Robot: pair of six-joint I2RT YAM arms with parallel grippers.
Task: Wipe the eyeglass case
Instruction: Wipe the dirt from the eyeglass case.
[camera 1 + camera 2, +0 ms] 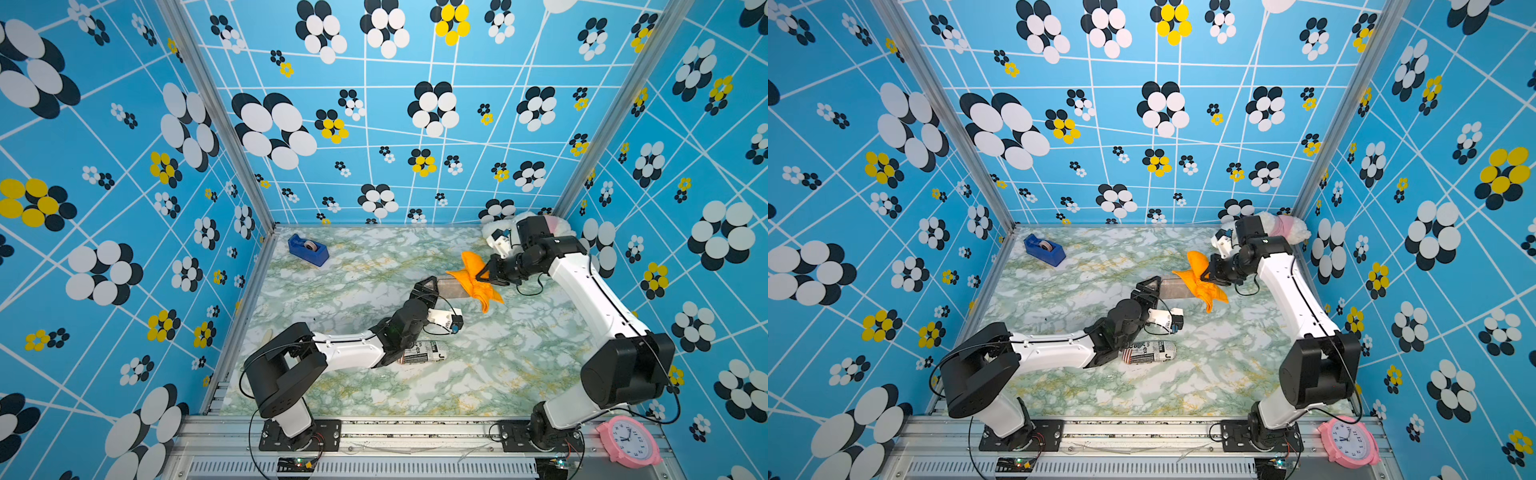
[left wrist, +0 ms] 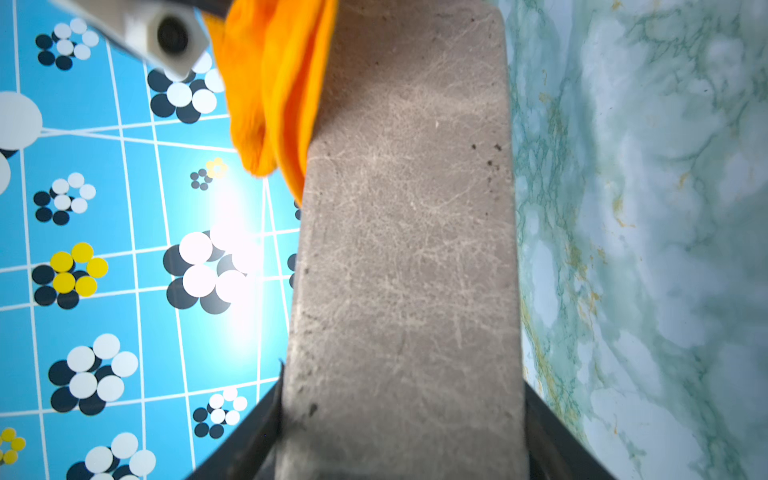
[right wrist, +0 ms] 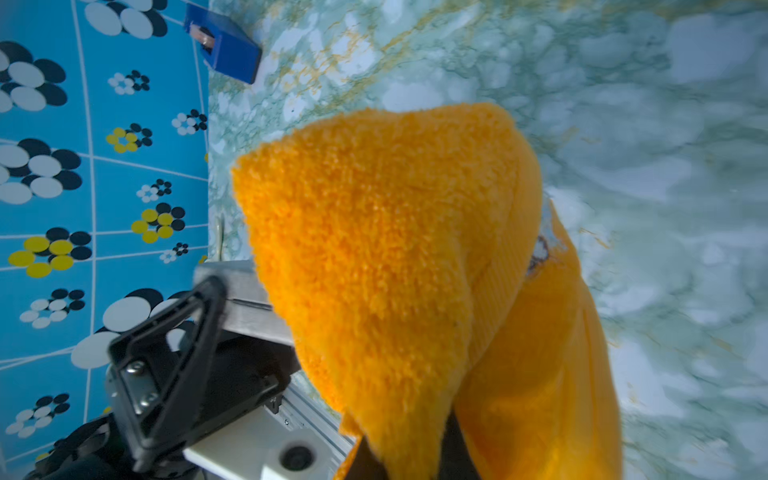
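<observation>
Both top views look down from high at the front over the whole table (image 1: 478, 374), while the two wrist cameras sit very near, sharing the orange cloth (image 2: 270, 83) and grey case (image 2: 407, 249).

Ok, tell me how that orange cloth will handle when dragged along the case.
Probably floppy: the orange cloth droops in folds either side of the right gripper. Likely light, since one pinch carries it. Its fluffy pile should drag rather than slip on the scuffed eyeglass case.
</observation>
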